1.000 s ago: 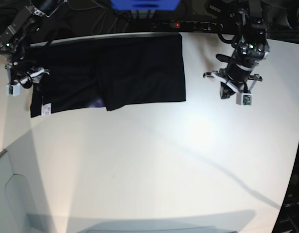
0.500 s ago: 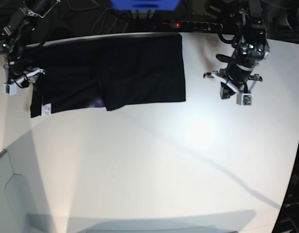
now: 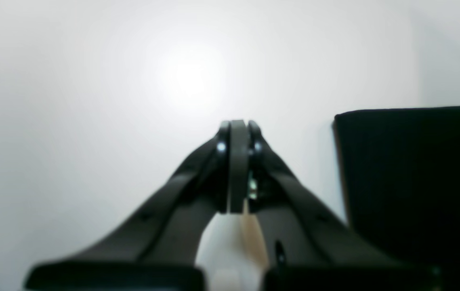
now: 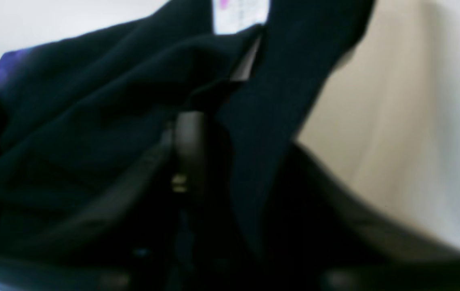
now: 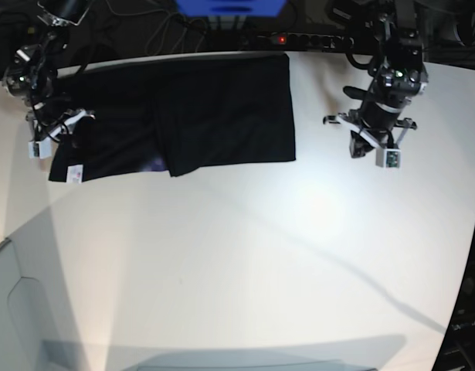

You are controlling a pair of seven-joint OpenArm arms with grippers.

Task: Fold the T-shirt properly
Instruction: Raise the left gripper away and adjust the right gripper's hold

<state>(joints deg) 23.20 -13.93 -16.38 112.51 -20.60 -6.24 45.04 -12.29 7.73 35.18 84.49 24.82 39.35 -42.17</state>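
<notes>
White table, pale and glossy. Black T-shirt along its far side, long axis running left to right in base view, white-patched end at the left, squared-off end at the right. Right gripper at the patched end, a raised fold of cloth between its fingers; firmness of grip, cannot tell. Left gripper clenched, apart from the shirt.

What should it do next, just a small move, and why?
Probably the right claw should finish pinching the shirt, then lift that end a little and carry it inward. Its fingers straddle a ridge of cloth near the white tag, at the outer end, while the shirt's other end already lies flat with a straight edge, so this end looks like the part left to fold.
</notes>
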